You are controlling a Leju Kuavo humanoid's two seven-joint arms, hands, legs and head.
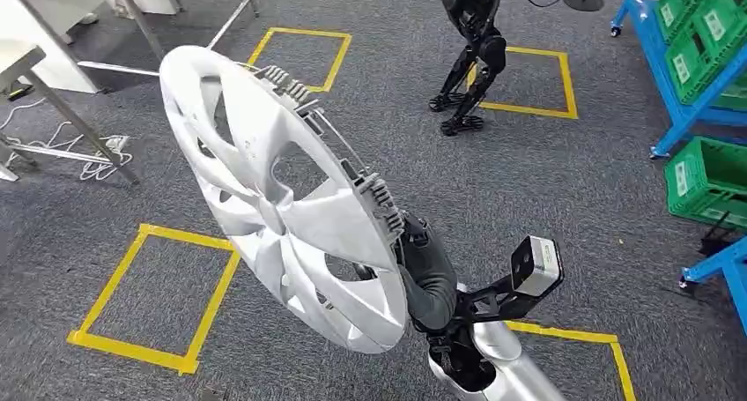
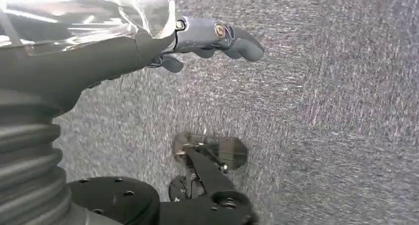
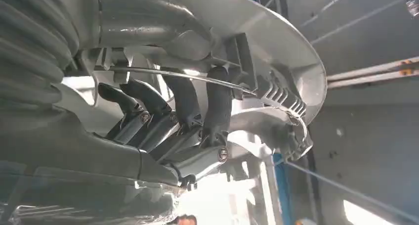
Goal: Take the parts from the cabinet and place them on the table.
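A large silver wheel cover (image 1: 282,207) stands tilted on edge in the air in front of me, its spoked face turned to my left. My right hand (image 1: 425,273) grips it at its lower right rim, with the arm coming up from below. In the right wrist view the dark fingers (image 3: 183,101) hook over the cover's inner rim and wire ring (image 3: 276,42). My left hand (image 2: 163,44) hangs over the grey carpet with its fingers held out and nothing in them.
Yellow taped squares (image 1: 154,286) mark the grey carpet. Another dark robot (image 1: 471,48) stands at the back. Blue racks with green crates (image 1: 705,57) line the right side. A white table on metal legs (image 1: 62,110) stands at the left.
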